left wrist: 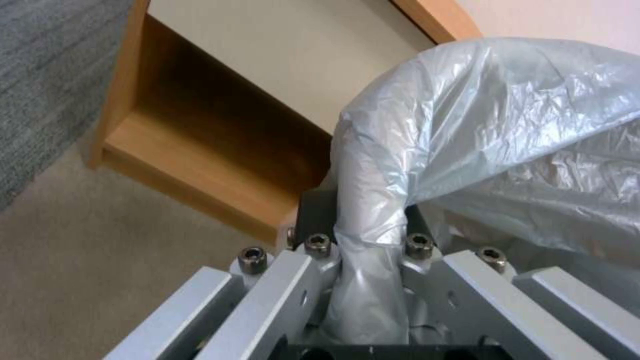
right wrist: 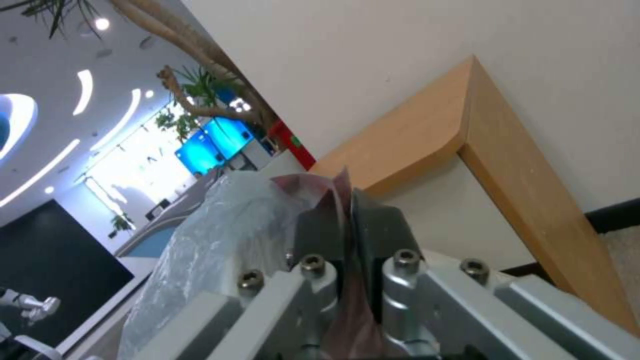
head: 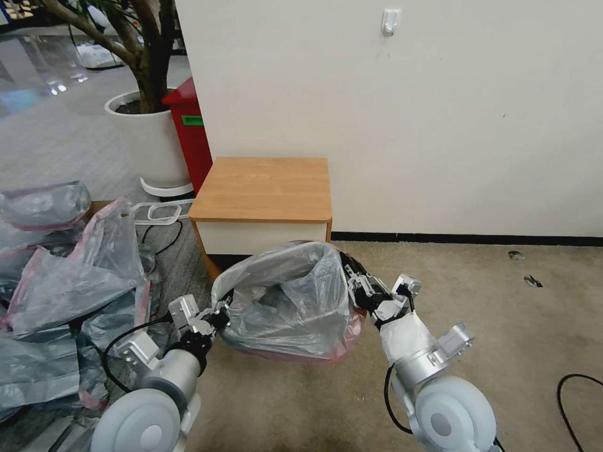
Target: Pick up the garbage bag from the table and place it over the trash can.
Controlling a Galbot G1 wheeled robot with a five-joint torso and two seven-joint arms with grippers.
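Head view: you see the bag [head: 286, 301] held open between the grippers before the table [head: 264, 188], hiding the can.
Left wrist: left gripper [left wrist: 363, 250] clamps a bag fold.
Right wrist: right gripper [right wrist: 348, 235] pinches the pink rim; fingertips partly covered.

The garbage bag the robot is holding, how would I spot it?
Find the wooden table by the wall. Just before it, the garbage bag hangs open between the left gripper and right gripper. Unlike the crumpled heap of bags, it is spread open.

Left gripper [head: 221, 316] low at left, jaws clamped, right gripper [head: 353, 280] opposite, jaws pinched shut
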